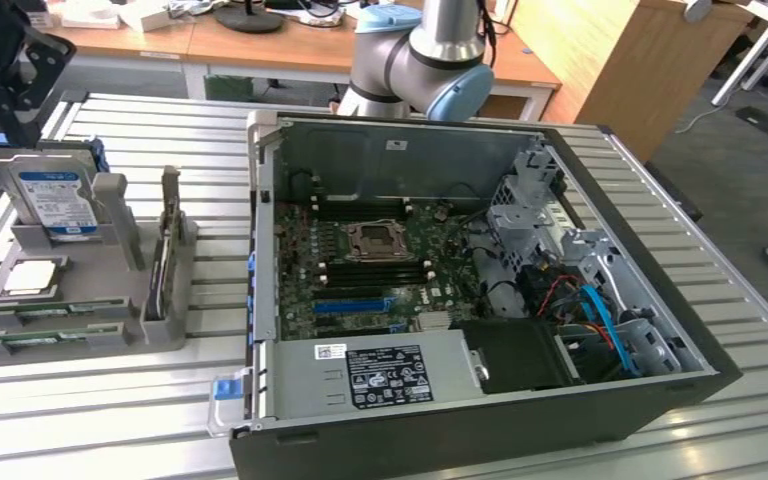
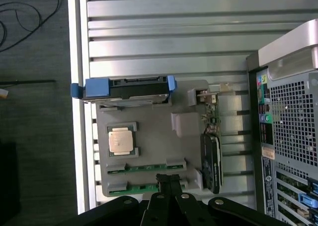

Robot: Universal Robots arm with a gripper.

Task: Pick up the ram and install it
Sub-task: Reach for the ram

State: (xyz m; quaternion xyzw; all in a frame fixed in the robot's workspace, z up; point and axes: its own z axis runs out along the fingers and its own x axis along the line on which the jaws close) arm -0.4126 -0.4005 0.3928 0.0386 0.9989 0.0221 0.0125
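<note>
gripper: jaws pinched shut, nothing in them. it hangs high over the grey parts tray, touching nothing. in the exterior view it's the dark block at 10 o'clock of the frame, above the hard drive.

ram not picked yet. it sits on edge in a slot on the tray's 6 o'clock side. second ram stick is in the slot just beside it, nearer the tray edge. cpu at 12 o'clock of them, expansion card standing at 3 o'clock. tray is on the bench, at 9 o'clock of the open pc case.

key relation: ram lies toward 6 o'clock from the jaws and well below them. its long axis runs roughly 9-to-3 in the exterior view. in the wrist view the shut tips overlap the sticks' case-side ends. the two fingers look set side by side along the stick, not across it.

dimm slots flank the cpu socket, well apart from the tray.
</note>
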